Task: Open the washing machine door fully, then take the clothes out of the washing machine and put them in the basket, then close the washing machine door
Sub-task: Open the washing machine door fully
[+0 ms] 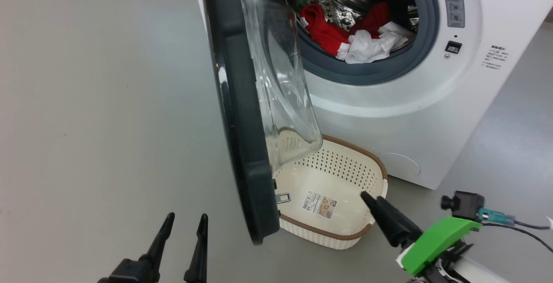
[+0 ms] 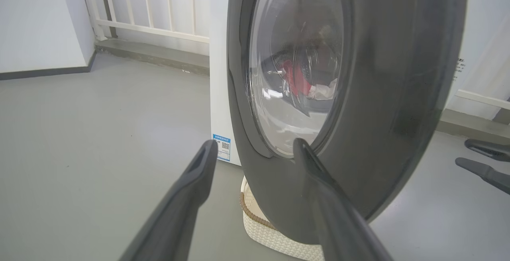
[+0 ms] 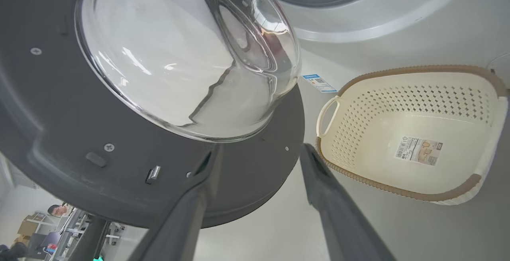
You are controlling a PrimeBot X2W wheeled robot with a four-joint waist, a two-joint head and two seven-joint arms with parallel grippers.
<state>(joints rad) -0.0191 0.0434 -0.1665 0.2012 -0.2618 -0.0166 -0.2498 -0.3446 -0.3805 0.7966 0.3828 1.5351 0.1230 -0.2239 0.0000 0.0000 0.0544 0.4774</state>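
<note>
Gaping wide, both jaws empty: left gripper [image 1: 186,216] low beside outer face of washing machine door [image 1: 242,114], right gripper [image 3: 258,151] near door's inner rim, by basket [image 1: 376,162]. Door swung out, overhanging basket. Red and white clothes [image 1: 328,32] inside washing machine [image 1: 432,114] drum.

Indoor test lab or workroom.
Lone washing machine [image 1: 432,114] on bare grey floor [image 1: 86,101], white railing [image 2: 151,6], cluttered desks [image 3: 75,223], a person [image 3: 59,210] beyond.
</note>
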